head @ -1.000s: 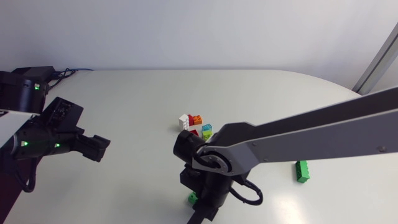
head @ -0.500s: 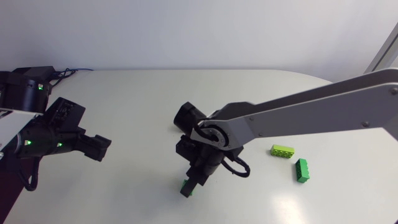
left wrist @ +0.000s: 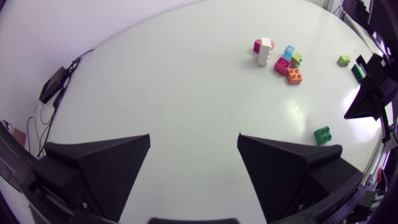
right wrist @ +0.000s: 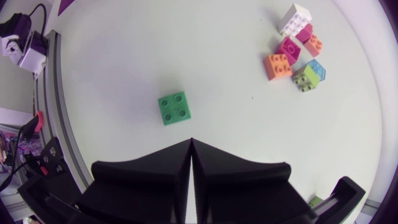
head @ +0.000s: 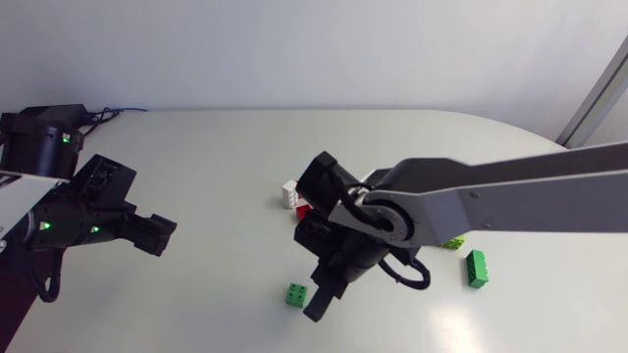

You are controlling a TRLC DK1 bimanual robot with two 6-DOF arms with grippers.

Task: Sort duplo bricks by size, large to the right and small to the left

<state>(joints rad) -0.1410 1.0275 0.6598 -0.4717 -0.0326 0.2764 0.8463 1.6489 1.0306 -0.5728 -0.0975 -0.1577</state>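
Note:
A small green brick [head: 296, 293] [right wrist: 174, 107] lies flat on the table, just ahead of my right gripper [head: 316, 309] [right wrist: 191, 149]. That gripper is shut with nothing in it. Farther back sits a cluster: a white brick [head: 289, 192] [right wrist: 295, 18], a magenta one [right wrist: 288, 48], an orange one [right wrist: 277, 65], a blue one [right wrist: 317, 68] and a lime one [right wrist: 305, 78]. My arm hides most of the cluster in the head view. My left gripper [head: 162, 232] [left wrist: 193, 168] hangs open at the far left, well away from every brick.
A long dark green brick [head: 477, 268] [left wrist: 359, 70] lies at the right. Beside it a lime brick [head: 453, 242] [left wrist: 344, 60] peeks out from under my right arm. A black cable [left wrist: 65, 68] lies at the table's far left edge.
My right arm has swung so that its shut gripper now points at the small green brick from the right. The brick lies slightly farther left than a second ago. The left arm has kept still.

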